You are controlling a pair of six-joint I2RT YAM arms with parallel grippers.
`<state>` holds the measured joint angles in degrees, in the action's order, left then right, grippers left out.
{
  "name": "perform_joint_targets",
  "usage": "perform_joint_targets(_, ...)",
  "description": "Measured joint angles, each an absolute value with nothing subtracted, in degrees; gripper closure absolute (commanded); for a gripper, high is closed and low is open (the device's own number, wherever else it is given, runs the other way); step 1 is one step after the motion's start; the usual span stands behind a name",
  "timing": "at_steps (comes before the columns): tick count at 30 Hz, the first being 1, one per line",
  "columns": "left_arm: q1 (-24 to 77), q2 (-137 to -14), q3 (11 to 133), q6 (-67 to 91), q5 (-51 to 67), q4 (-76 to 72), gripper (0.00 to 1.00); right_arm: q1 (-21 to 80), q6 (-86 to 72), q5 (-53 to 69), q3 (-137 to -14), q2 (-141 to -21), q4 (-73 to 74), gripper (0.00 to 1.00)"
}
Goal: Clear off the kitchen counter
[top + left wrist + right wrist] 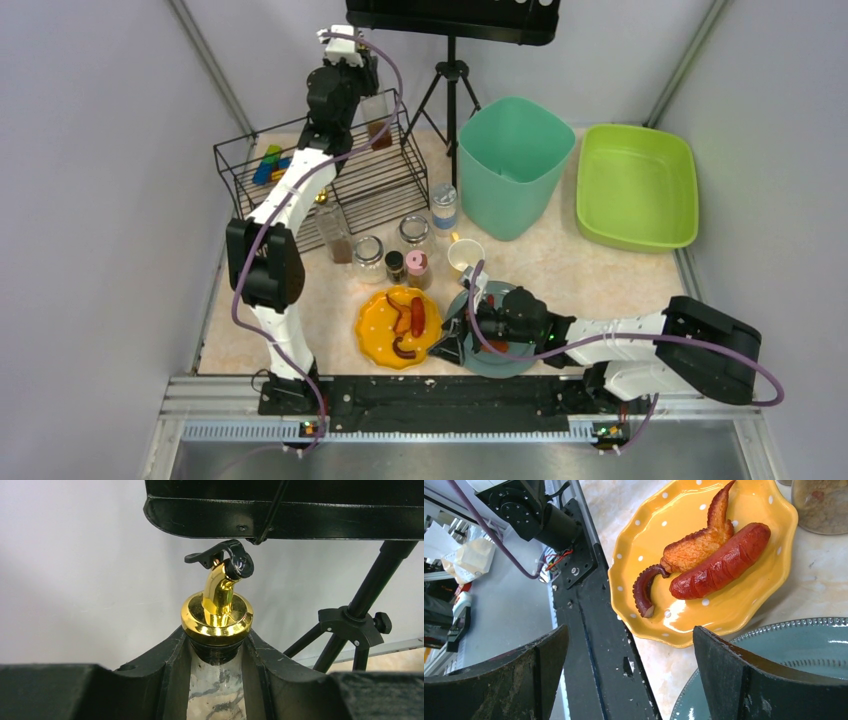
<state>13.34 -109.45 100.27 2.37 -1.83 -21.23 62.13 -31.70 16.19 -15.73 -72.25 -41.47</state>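
Clamps the left pincer [216, 662] on the neck of a glass bottle [215, 700], right under its gold spout [217, 612], up over the wire rack [380, 185] at the far left of the kitchen counter [560, 265]. Probably slick, breakable and bottom-heavy, so best kept upright and gripped at that collar. Holds the right pincer [629, 650] wide and empty above a grey plate [804, 645], beside a yellow plate [649, 545] of food on the same hard, flat top.

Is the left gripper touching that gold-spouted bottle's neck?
Touching. Left wrist view: the left gripper has both fingers pressed against the glass bottle neck, just under its gold pour spout, no gap.
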Motion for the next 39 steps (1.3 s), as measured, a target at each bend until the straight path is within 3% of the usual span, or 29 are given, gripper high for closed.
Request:
perform_joint_targets(4, 13.41, -109.45, 99.46, 1.56, -0.82, -22.65, 0.63, 62.15, -31.73, 16.27, -15.73, -72.49, -41.93, 0.07)
perform_joint_targets(13, 13.50, -107.26, 94.78, -0.08, 0.71, -27.03, 0.38, 62.13, -32.01, 16.78, -15.73, -73.28, -42.11, 0.07)
perform_joint_targets(20, 13.82, -104.12, 93.51, -0.93, 2.37, -26.61, 0.04, 62.13, -31.97, 16.91, -15.73, -73.28, -41.98, 0.07)
perform_joint_targets(28, 14.00, -99.13, 93.54, 0.69, 4.97, -21.37, 0.01, 62.15, -29.95, 16.99, -15.86, -72.01, -38.76, 0.06)
perform_joint_targets(39, 13.98, -88.23, 95.46, 8.71, 6.87, -1.58, 0.01, 62.13, -28.05, 9.82, -17.43, -64.55, -29.63, 0.01)
